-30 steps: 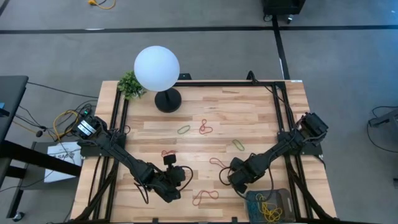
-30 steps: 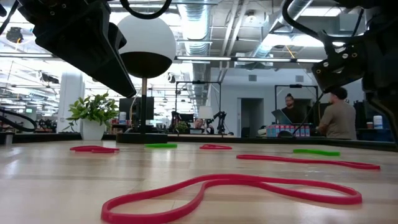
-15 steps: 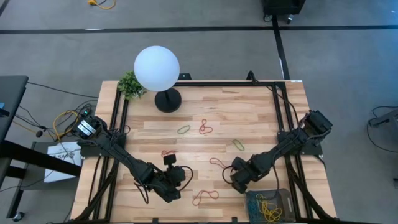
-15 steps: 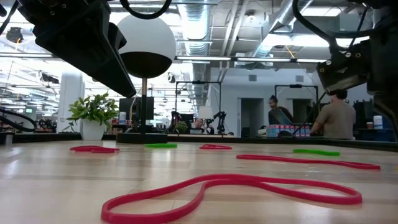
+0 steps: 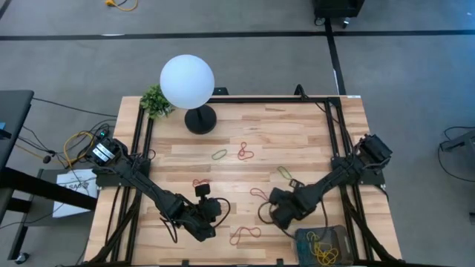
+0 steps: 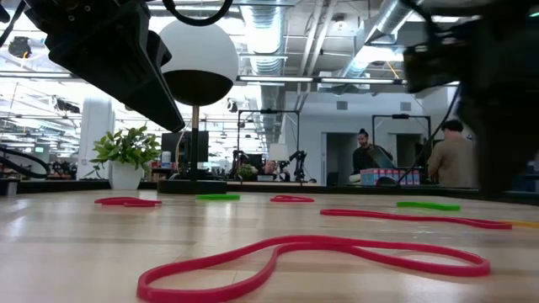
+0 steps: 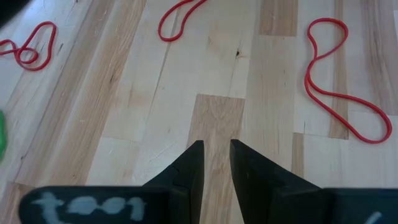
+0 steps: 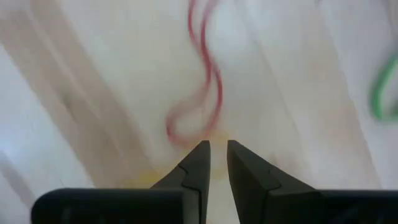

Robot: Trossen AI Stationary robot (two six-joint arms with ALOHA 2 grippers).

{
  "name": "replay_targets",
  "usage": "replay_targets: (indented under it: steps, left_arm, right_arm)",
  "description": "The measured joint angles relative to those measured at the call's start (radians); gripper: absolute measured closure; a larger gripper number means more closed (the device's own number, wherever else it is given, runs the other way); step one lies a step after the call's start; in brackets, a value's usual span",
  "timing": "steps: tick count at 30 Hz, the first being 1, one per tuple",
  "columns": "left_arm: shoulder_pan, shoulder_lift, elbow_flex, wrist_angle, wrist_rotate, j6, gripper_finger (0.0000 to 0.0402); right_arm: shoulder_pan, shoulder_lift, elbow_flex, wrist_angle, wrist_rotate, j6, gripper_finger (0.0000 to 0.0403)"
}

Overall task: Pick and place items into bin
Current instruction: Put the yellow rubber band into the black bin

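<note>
Rubber bands lie flat on the wooden table: a red one (image 5: 245,235) near the front edge, a red one (image 5: 261,195) mid-table, green ones (image 5: 284,172) (image 5: 219,154), and more red farther back (image 5: 245,152). The bin (image 5: 300,236) stands at the front right with yellow bands inside. My right gripper (image 5: 273,211) points down just left of the bin. Its fingers (image 8: 218,148) are a narrow gap apart, right by the end of the mid-table red band (image 8: 202,93); the view is blurred. My left gripper (image 7: 216,149) hovers at the front left, a narrow gap between its fingers and nothing in it.
A white globe lamp (image 5: 187,80) on a black base and a small plant (image 5: 156,100) stand at the far left. Black frame rails (image 5: 338,148) run along both table sides. People stand in the room behind (image 6: 459,160). A red band lies between the two grippers.
My right gripper has swung a little toward the table's left, away from the bin and toward the mid-table red band, with its wrist rolling. A yellow band has come to the end of that red band; the red and green bands have not moved.
</note>
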Motion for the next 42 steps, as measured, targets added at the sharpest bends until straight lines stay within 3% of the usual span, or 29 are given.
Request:
replay_targets:
  steps: [7,22,33,42]
  left_arm:
    - [0.0,0.0,0.0,0.0,0.0,0.0,0.0334]
    - [0.0,0.0,0.0,0.0,-0.001,0.001,0.0334]
    - [0.0,0.0,0.0,0.0,-0.002,0.001,0.0334]
    - [0.0,0.0,0.0,0.0,-0.003,0.001,0.0334]
  right_arm:
    - [-0.007,0.0,0.017,-0.13,-0.015,0.021,0.0354]
    - [-0.015,-0.003,0.01,-0.04,-0.022,0.061,0.0354]
    - [-0.015,-0.014,-0.143,0.092,-0.06,0.139,0.0354]
    - [-0.021,-0.017,-0.115,0.003,-0.076,0.192,0.0354]
